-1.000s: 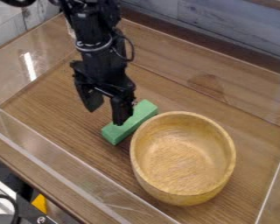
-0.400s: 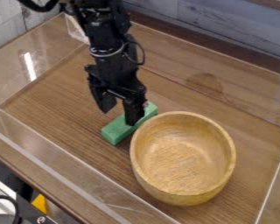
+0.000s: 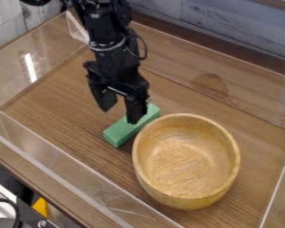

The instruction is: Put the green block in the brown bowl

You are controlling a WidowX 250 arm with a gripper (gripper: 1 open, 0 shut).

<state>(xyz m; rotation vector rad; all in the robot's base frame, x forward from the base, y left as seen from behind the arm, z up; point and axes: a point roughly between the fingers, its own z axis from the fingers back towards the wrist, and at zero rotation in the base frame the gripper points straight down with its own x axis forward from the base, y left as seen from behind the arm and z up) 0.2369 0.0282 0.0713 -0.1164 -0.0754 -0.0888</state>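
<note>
The green block lies flat on the wooden table, its long side angled, right against the left rim of the brown bowl. The bowl is large, round, light wood, and nothing lies in it. My black gripper hangs pointing down directly over the block's upper end, open, with one finger to the left and the other finger covering the block's far end. Nothing is held between them.
Clear plastic walls fence the wooden table on the near and left sides. A pale grey wood-plank wall runs behind. Bare tabletop lies to the left and behind the bowl.
The gripper has shifted a little to the right and toward the bowl, from beside the block to over its upper end. It stays open. Block and bowl have not moved.
</note>
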